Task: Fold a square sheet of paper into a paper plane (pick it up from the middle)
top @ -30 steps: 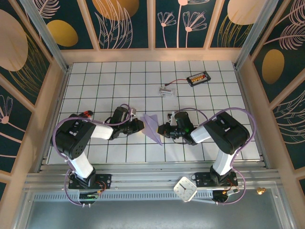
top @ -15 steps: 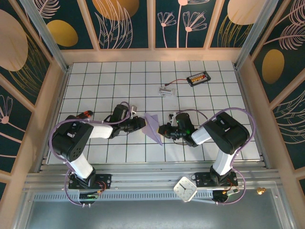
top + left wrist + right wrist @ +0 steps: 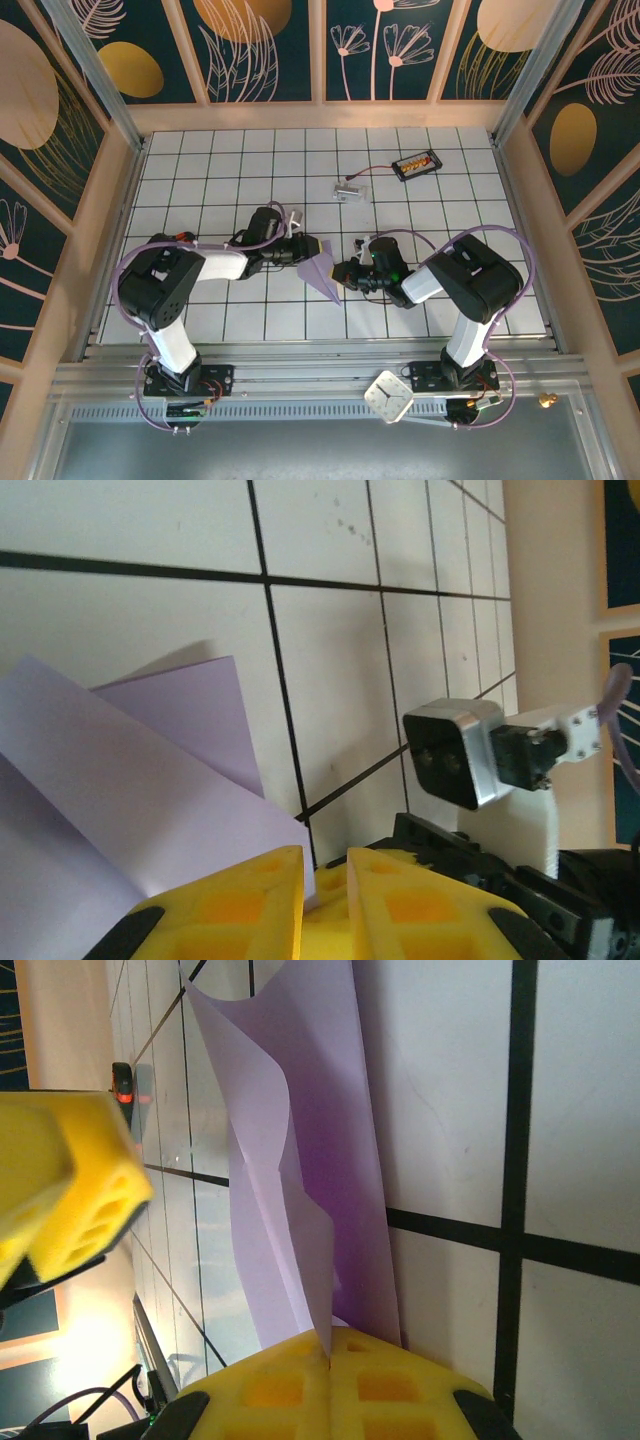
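step: wing fold, judged | right gripper [image 3: 340, 272] clamps paper plane [image 3: 322, 272] at its 3 o'clock edge | left gripper [image 3: 307, 250] at 10 o'clock, fingers near-together, grip unclear | next: likely press crease flat

No legible text, labels, brands or numbers; white clock-like square [image 3: 388, 396] dial too small to read.

Left arm [image 3: 160, 295] and right arm [image 3: 480, 275]: 2 builds of bulky black joints and white links on black bases [image 3: 190, 380]. Thin purple cables [image 3: 610, 695] loop along them. Fingers [image 3: 240, 905] are yellow with moulded square pockets. A silver-faced wrist camera [image 3: 450, 755] sits on a white bracket [image 3: 510, 830].
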